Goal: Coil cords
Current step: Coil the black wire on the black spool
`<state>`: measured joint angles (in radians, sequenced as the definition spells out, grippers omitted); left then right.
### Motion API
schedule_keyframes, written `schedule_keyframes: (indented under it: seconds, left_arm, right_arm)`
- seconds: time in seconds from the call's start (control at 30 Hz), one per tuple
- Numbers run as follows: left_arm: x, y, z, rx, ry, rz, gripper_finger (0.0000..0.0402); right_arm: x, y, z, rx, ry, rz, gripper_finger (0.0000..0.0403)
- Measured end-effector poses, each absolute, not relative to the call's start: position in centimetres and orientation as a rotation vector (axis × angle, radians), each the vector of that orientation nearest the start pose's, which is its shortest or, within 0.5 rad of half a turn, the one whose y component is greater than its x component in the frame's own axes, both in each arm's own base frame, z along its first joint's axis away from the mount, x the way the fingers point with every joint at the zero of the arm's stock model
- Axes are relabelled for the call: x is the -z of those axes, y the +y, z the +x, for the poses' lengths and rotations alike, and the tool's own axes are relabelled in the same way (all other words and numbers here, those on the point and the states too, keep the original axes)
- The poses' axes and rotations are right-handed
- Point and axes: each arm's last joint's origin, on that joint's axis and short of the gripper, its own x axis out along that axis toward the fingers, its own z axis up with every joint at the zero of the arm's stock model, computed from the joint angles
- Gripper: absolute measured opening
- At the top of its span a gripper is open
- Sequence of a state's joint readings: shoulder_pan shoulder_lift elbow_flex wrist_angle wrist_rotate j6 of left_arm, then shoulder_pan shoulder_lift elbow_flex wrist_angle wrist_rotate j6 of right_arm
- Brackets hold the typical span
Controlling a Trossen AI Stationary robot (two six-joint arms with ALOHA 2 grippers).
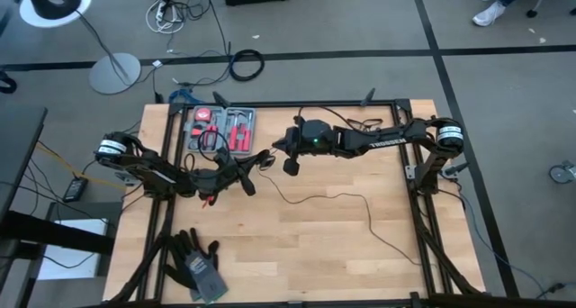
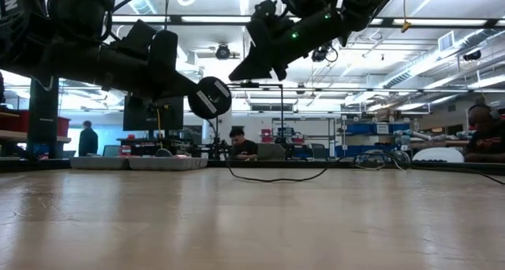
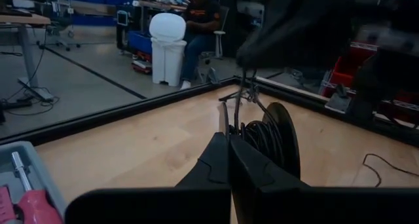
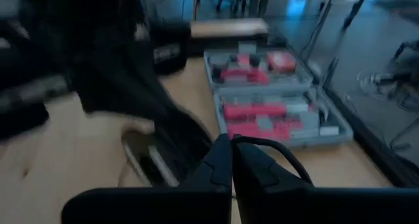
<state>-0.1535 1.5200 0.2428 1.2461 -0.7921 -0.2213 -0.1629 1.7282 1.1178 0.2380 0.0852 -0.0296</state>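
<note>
The thin black cord (image 1: 333,198) trails over the wooden table toward the right near corner. Its other end is wound into a few turns beside the round black puck (image 2: 210,97), which hangs in the air at my left gripper (image 3: 228,140), shut, left of the table's middle. From there a strand (image 3: 243,86) rises to my right gripper (image 4: 232,147), shut on the cord just right of and above the left one (image 1: 277,149). In the low view the cord drops from the puck (image 2: 223,155) onto the table. My left gripper pinches the cord between its two shut fingers right beside the wound turns and puck (image 3: 275,137), coming in level from the table's left. The puck and turns hang clear of the table; the fingers hide the exact spot. My right gripper pinches a single strand of the cord (image 4: 272,150) at its fingertips, slanting down from the table's right. The strand bows out of the fingers in a small slack loop, clear of the table.
A grey tray of red-handled tools (image 1: 222,128) lies at the far left of the table. Dark gloves (image 1: 198,267) lie at the near left corner. Black frame rails (image 1: 417,209) run along the table's sides. People sit in the room beyond.
</note>
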Motion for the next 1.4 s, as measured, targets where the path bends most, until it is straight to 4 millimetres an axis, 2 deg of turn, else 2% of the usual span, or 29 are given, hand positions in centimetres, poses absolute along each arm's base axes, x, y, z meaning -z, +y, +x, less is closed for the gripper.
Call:
schedule_keyframes:
  seconds: [0.2, 0.67, 0.9, 1.03, 1.2, 1.4]
  left_arm:
    - [-14.7, -1.3, 22.4, -0.642, -0.041, -0.198, 0.0]
    - [-14.7, -1.3, 22.3, -0.664, -0.038, -0.195, 0.0]
    - [-15.1, -1.3, 22.3, -0.66, -0.079, -0.213, 0.0]
    - [-15.4, -1.3, 22.3, -0.655, -0.112, -0.227, 0.0]
    - [-15.9, -1.3, 22.3, -0.65, -0.154, -0.231, 0.0]
    - [-16.5, -1.3, 22.2, -0.63, -0.205, -0.234, 0.0]
  right_arm:
    - [-24.5, -5.9, 38.2, 0.152, 0.295, -0.02, 0.0]
    - [-23.8, -4.8, 38.1, -0.054, 0.362, 0.004, 0.0]
    - [-21.8, -5.5, 37.0, 0.109, 0.6, 0.022, 0.0003]
    - [-20.5, -5.7, 36.0, 0.109, 0.734, 0.015, 0.0013]
    - [-17.5, -5.6, 34.7, 0.127, 0.703, 0.063, 0.003]
    - [-13.5, -4.7, 31.8, 0.162, 0.601, 0.191, 0.0061]
